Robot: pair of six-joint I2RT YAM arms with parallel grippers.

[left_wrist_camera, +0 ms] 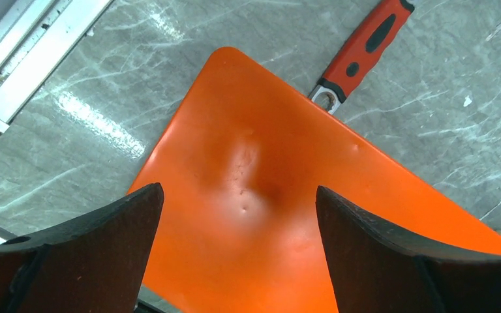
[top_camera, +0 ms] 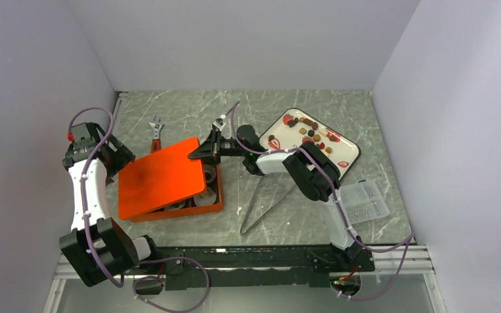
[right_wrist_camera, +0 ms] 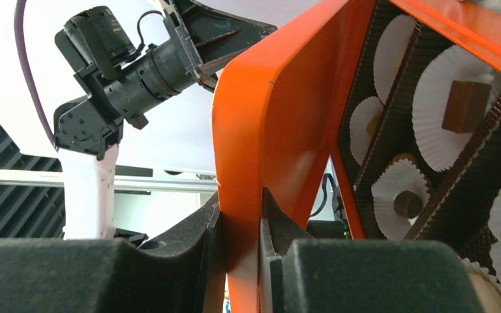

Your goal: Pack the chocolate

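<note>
Top external view: the chocolate [top_camera: 313, 130], small brown, dark and tan bits, lies scattered on the white tray [top_camera: 349, 149] at about 2 o'clock on the table, while the orange box [top_camera: 212, 207] sits toward 9 o'clock with its lid [top_camera: 162, 177] lying askew over it. The right wrist view gives what the overhead one hides: under the raised lid [right_wrist_camera: 267, 130], white paper cups [right_wrist_camera: 443, 111] sit in dark dividers, one with a square brown piece [right_wrist_camera: 466, 104], another with a round one [right_wrist_camera: 408, 204]. The right gripper [top_camera: 202, 151] reaches across toward 10 o'clock, its arm stretched low, its jaws pinched narrow on the lid's edge [right_wrist_camera: 241, 215]. The left gripper [top_camera: 114, 160] stands at the box's 9 o'clock side, forearm upright and wrist bent down; its own view shows it [left_wrist_camera: 238, 192] spread wide above the lid [left_wrist_camera: 280, 215], gripping nothing, with a red-handled wrench [left_wrist_camera: 365, 45] at 1 o'clock.
</note>
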